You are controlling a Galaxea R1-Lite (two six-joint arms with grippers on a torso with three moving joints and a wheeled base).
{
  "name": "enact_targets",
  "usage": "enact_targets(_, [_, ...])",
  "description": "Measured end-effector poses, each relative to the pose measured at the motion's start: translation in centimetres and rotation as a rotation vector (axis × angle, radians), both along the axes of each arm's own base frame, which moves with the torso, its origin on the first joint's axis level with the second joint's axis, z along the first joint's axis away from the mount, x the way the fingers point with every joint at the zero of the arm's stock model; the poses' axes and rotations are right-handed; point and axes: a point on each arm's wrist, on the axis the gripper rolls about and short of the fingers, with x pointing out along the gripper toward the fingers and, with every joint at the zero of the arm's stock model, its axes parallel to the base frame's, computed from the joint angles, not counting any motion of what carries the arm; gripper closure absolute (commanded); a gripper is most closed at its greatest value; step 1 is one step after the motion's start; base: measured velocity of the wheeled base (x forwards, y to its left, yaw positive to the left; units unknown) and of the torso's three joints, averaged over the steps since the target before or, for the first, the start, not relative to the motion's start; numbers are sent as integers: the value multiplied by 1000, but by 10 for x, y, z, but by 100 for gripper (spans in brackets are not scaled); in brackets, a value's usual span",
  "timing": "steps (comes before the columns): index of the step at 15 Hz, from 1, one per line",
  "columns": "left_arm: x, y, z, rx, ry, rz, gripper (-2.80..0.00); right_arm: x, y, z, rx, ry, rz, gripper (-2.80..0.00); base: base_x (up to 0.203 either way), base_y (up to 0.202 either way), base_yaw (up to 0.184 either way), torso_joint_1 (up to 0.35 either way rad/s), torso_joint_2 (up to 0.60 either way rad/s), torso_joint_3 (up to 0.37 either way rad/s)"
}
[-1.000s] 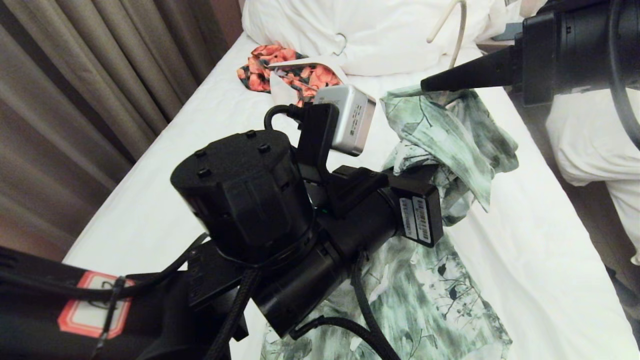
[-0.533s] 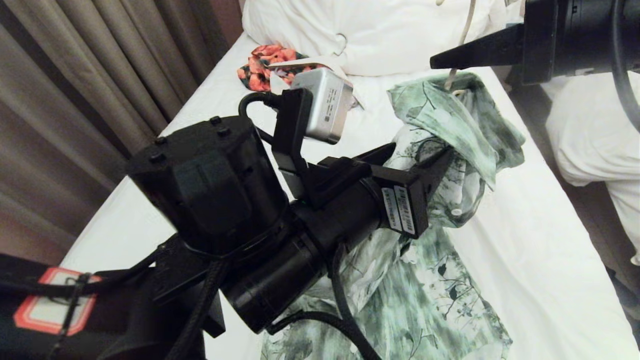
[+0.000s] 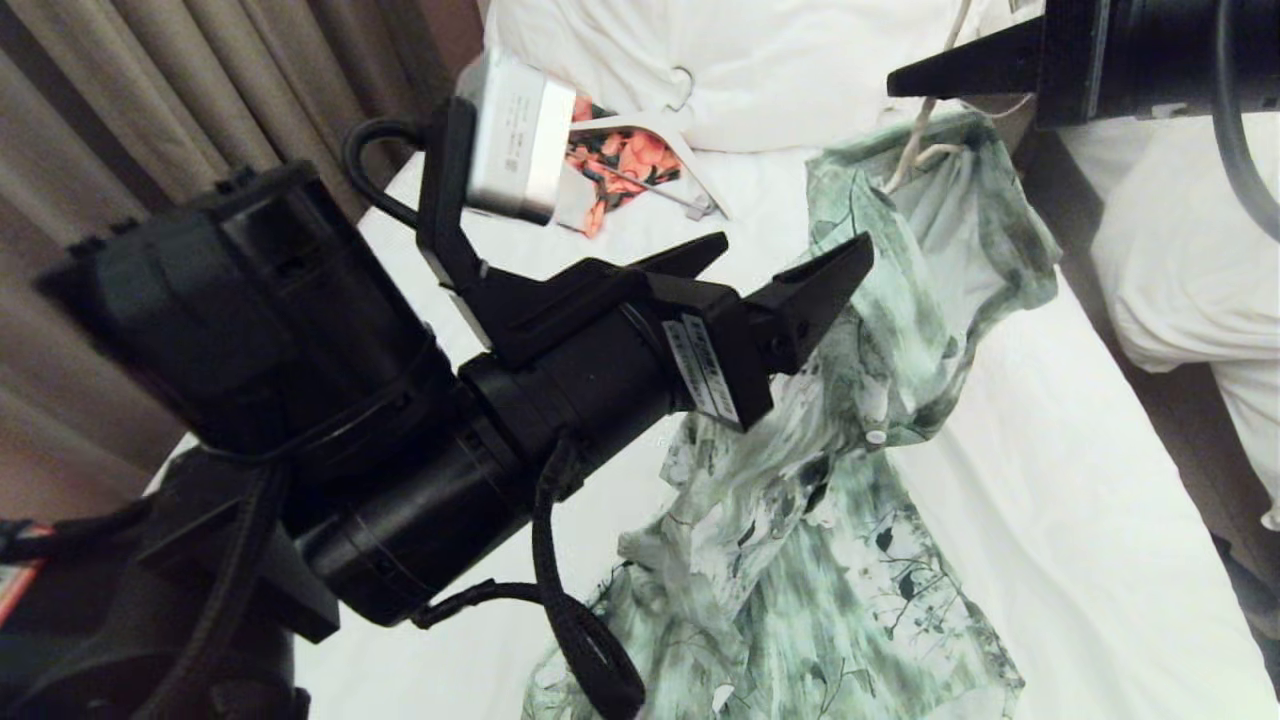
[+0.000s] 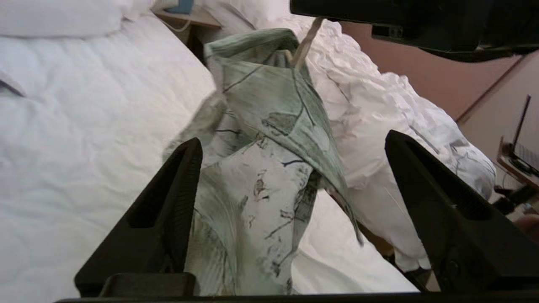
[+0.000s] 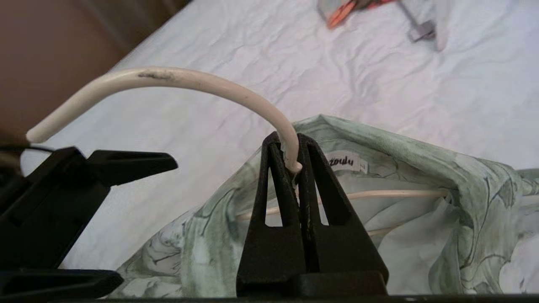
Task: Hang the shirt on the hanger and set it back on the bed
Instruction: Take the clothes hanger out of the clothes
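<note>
Since the earlier frame the left gripper [image 3: 790,265] had let go, its fingers spread wide and drawn back beside the shirt [image 3: 900,300]. The right gripper [image 5: 292,166] pinched the hanger [image 5: 177,82] at its neck, likely to lift the shirt's collar end clear of the bed [image 3: 1050,520] while the hem trailed there. Cloth hid most of the hanger's shoulders.

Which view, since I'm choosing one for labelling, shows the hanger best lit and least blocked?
Right wrist view: the hanger arches evenly lit against the bed, clamped in the right end effector. Head view: the dark left arm fills the near half, and the hanger is a sliver. Left wrist view: the shirt hides nearly all of it.
</note>
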Motion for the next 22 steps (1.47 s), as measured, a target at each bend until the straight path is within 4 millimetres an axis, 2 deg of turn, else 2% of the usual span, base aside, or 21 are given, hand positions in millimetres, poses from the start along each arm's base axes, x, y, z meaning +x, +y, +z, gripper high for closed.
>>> enact_targets(1, [1,2,2,-5,-3,7,0,1,0,2,19,-13,-16,0,0,0,0,0,0,0])
enact_targets(13, [7,14,17,-44,-31,50,0,21,3,-1,55,-47,-109,0,0,0,0,0,0,0])
enact_targets(17, [8,15,17,-44,-32,56,0,25,1,-3,71,-73,-125,0,0,0,0,67,-302,-230])
enact_targets(19, [18,22,17,-30,-27,96,0,28,-2,-1,82,-99,-155,0,0,0,0,114,-468,-350])
enact_targets(22, [43,41,21,22,4,189,0,34,-12,-1,65,-109,-207,0,0,0,0,153,-507,-361])
